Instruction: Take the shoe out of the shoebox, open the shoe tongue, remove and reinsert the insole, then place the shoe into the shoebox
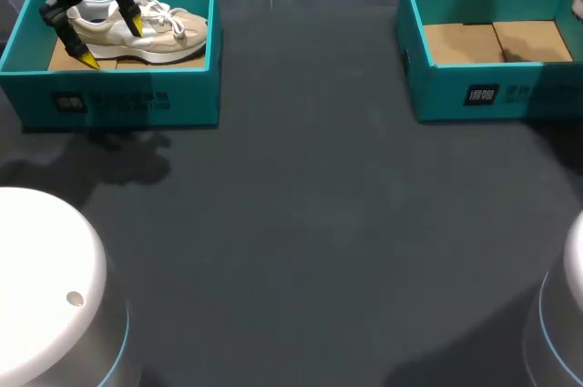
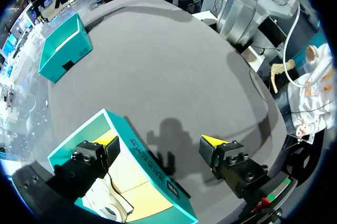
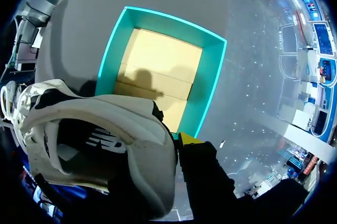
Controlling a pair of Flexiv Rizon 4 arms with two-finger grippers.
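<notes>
A white-and-beige shoe (image 1: pixel 146 27) sits upright in the left shoebox (image 1: pixel 118 100), just under the left tool (image 1: pixel 110 41), whose yellow-tipped fingers are spread wide above its heel end. A second white shoe (image 3: pixel 105 129) hangs grasped in the right tool (image 3: pixel 180 142), one yellow tip pressed to its heel wall and the other hidden. Below that tool is the other shoebox (image 3: pixel 210 76), well apart on the dark surface (image 1: pixel 301 223).

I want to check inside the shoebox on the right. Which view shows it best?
The right wrist view: it looks straight down into the shoebox, showing its cardboard floor. The head view shows the shoebox aslant, cut off at the edge; the left wrist view, far off, mainly its outer walls.
</notes>
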